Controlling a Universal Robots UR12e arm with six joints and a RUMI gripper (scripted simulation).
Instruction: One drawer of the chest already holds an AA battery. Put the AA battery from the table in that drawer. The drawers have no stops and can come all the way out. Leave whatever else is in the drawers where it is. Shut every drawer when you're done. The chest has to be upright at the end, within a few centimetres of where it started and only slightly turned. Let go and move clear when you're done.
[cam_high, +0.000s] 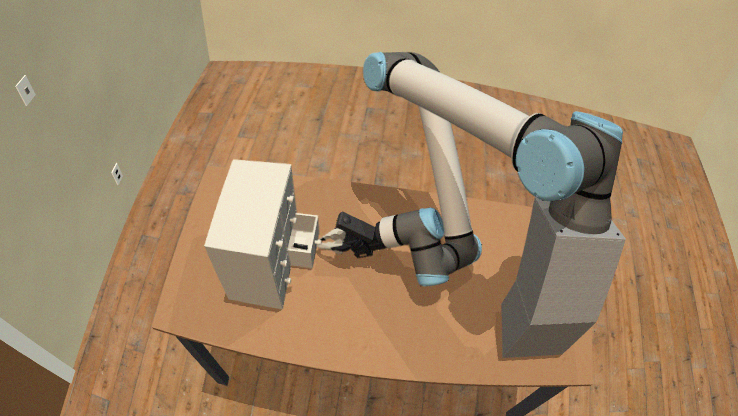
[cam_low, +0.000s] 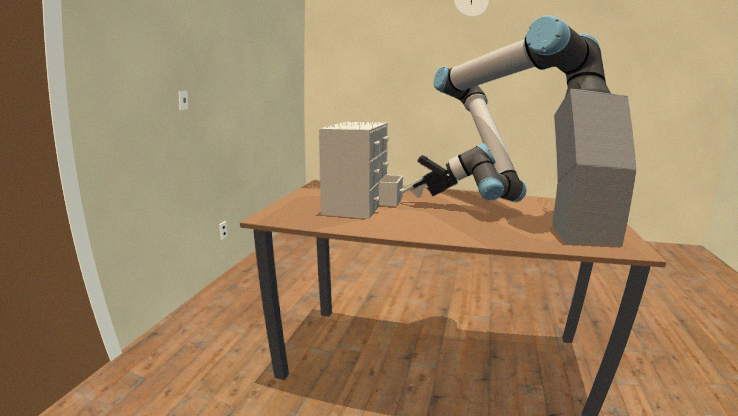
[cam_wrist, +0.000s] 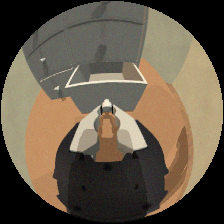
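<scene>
The white chest (cam_high: 248, 206) (cam_low: 343, 173) (cam_wrist: 112, 42) stands upright at the table's left end. One bottom-row drawer (cam_high: 301, 260) (cam_low: 389, 193) (cam_wrist: 90, 94) is pulled well out; the other drawers look shut. A dark battery-like shape (cam_high: 300, 246) lies on its floor near one side; I cannot tell if it is one battery or two side by side. My gripper (cam_high: 319, 244) (cam_low: 403, 190) (cam_wrist: 106, 105) is at the drawer's front, its narrow-set fingertips on either side of the knob (cam_wrist: 106, 103), shut on it. No battery shows on the table.
Other drawer knobs (cam_high: 283, 263) (cam_low: 376, 171) (cam_wrist: 57, 88) stick out of the chest front beside and above the open drawer. The arm's grey pedestal (cam_high: 573, 279) (cam_low: 594, 201) stands at the right end of the table (cam_high: 361, 330) (cam_low: 439, 232).
</scene>
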